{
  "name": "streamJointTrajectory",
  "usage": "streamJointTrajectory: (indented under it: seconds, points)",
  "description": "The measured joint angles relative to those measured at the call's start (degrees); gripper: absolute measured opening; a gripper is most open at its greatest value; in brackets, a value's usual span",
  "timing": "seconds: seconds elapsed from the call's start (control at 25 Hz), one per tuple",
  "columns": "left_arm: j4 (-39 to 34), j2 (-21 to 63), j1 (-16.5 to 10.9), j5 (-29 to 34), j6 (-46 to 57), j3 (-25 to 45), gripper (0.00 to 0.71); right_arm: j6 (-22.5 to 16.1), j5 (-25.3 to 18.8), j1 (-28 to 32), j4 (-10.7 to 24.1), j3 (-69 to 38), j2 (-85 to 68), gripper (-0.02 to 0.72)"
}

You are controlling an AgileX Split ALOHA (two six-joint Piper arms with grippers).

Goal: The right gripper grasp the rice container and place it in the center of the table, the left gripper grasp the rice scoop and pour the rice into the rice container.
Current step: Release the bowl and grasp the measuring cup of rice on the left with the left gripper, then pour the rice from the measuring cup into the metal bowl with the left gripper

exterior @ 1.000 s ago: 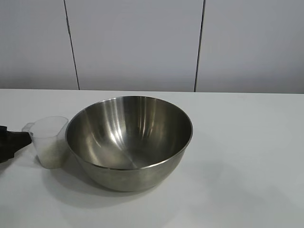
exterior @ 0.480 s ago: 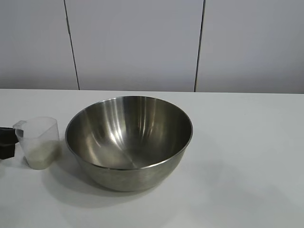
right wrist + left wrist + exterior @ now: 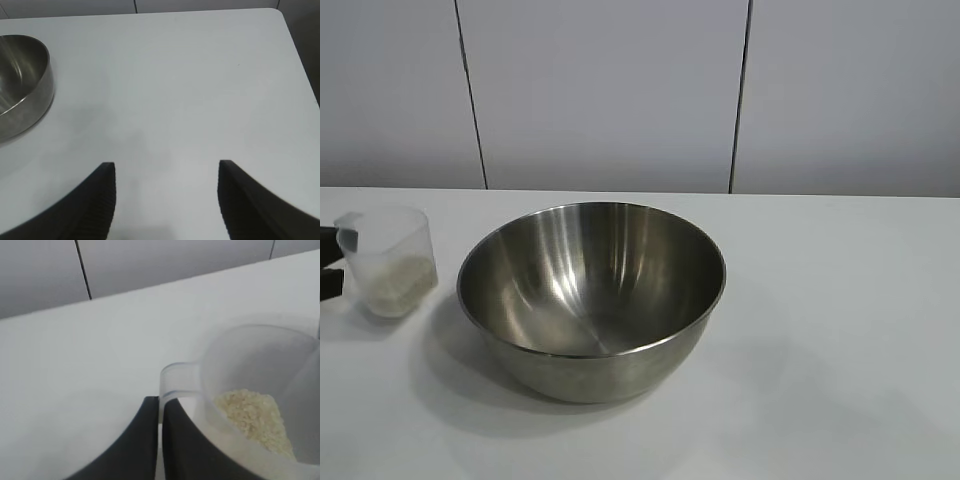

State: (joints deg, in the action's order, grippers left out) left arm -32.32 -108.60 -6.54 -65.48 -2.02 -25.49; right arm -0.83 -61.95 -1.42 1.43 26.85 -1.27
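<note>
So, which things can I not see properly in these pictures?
- Left gripper: in the exterior view the picture's left edge cuts off all but its tips at the rice scoop.
- Rice scoop, left wrist view: its far side runs off the frame; the handle tab sits between the shut fingers.
- Right gripper: absent from the exterior view; only its open fingers show in its wrist view.
- Rice container: its base is hidden by its own wall.

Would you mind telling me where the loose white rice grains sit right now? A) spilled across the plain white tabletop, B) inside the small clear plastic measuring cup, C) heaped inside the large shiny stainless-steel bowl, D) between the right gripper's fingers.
B: the white rice grains lie in the bottom of the small clear plastic measuring cup, whose handle the left gripper pinches, while the large stainless-steel bowl holds none.
</note>
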Motion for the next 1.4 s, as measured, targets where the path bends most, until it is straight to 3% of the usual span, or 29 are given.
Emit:
streamJointTrajectory:
  seconds: [0.12,0.2,0.32,0.52,0.72,0.96,1.16,1.24,1.4]
  points:
    - [-0.25,6.51,3.29,0.92,-2.25,0.05,0.009,0.0,0.0,0.0,0.0,0.0,0.0,0.408]
    - [0.04,12.49,7.66,4.53,-3.91,-0.16,0.009,0.0,0.0,0.0,0.0,0.0,0.0,0.408]
    - [4.0,19.3,15.98,16.28,-9.97,-2.08,0.009,0.0,-0.05,0.0,0.0,0.0,0.0,0.408]
    - [17.42,23.3,30.7,34.2,-31.1,-7.82,0.009,0.0,-0.05,0.0,0.0,0.0,0.0,0.408]
    - [32.32,20.39,40.28,38.41,-60.62,-11.25,0.009,0.0,-0.05,0.0,0.0,0.0,0.0,0.408]
    - [42.31,15.2,46.12,28.72,-104.44,-11.7,0.009,0.0,-0.05,0.0,0.0,0.0,0.0,0.408]
    - [43.71,11.2,47.35,22.25,-132.32,-11.85,0.009,0.0,-0.05,0.0,0.0,0.0,0.0,0.408]
    - [43.93,10.44,47.35,22.25,-139.57,-12.56,0.009,0.0,-0.05,0.0,0.0,0.0,0.0,0.408]
    - [44.0,10.25,47.35,21.93,-142.78,-13.03,0.009,0.0,-0.05,0.0,0.0,0.0,0.0,0.408]
